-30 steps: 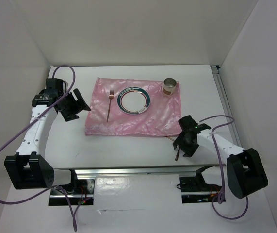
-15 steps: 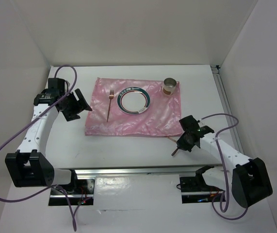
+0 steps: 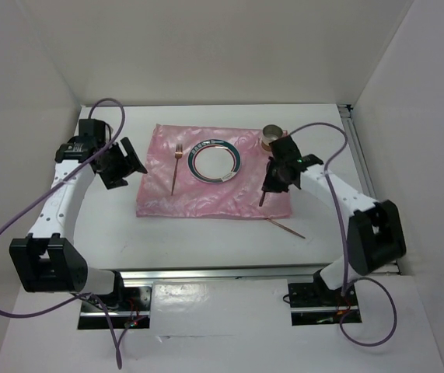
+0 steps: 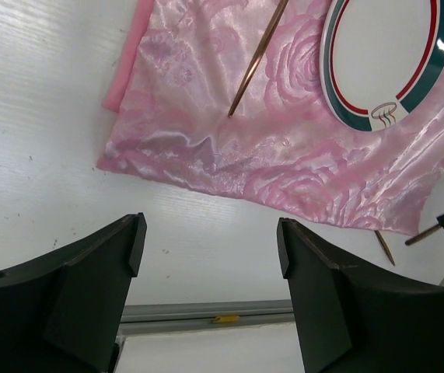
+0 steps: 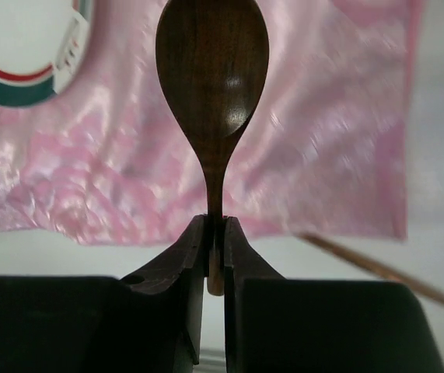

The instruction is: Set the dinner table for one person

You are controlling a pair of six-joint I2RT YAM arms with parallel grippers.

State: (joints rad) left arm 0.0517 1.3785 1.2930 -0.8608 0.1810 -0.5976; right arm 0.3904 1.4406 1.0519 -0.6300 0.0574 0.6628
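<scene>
right gripper (image 5: 215, 227): extended over placemat (image 3: 206, 196), pinching spoon (image 5: 212, 70) handle | left gripper (image 4: 210, 227): wide, hovering beside placemat

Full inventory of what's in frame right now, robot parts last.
dinner table: 1, white, silver-railed, under everything
placemat: 1, shiny pink, centre of table
plate: 1, white with teal and red rim, middle of placemat
fork: 1, copper, on placemat left of plate
cup: 1, metallic, far right corner of placemat
spoon: 1, dark brown, held over placemat's right side
thin utensil: 1, copper, on bare table off placemat's near right corner; type unclear
left fingers: 2, black, open, above table left of placemat
right fingers: 2, black, shut on spoon handle
</scene>
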